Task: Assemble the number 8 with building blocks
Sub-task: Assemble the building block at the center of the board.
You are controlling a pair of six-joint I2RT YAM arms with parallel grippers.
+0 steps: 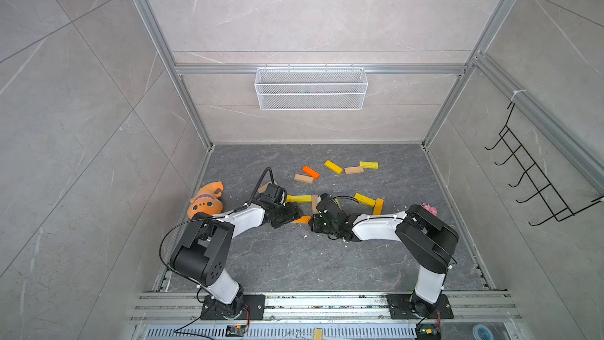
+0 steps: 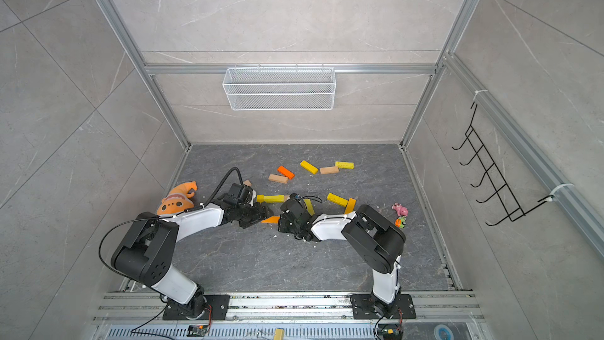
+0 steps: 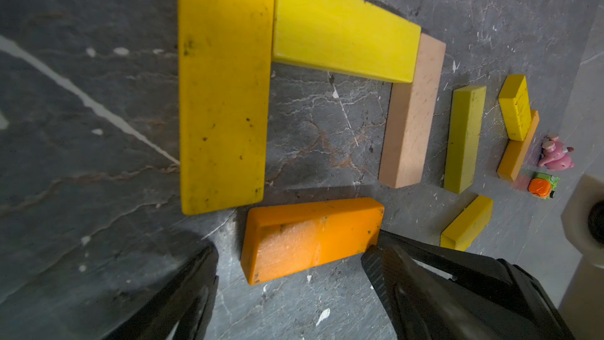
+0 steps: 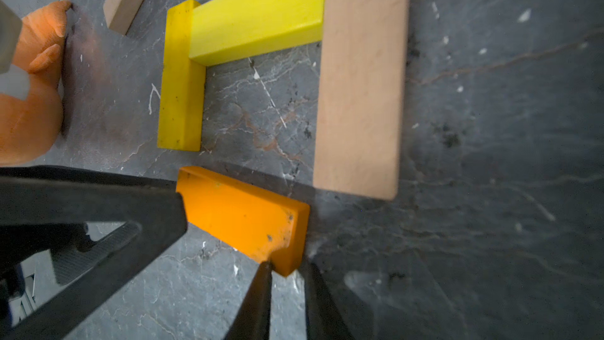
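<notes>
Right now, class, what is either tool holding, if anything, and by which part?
The right tool pinches the orange block at one end corner; the left tool is open, holding nothing.

Both arms low, bent inward; left gripper (image 3: 291,251) spread wide, right gripper (image 4: 287,266) narrow on orange block (image 4: 242,214) end.

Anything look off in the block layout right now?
Yes. The orange block lies skewed across the square's open side, not parallel to the opposite yellow block, with a gap to the tan block. White crumbs dot the table.
</notes>
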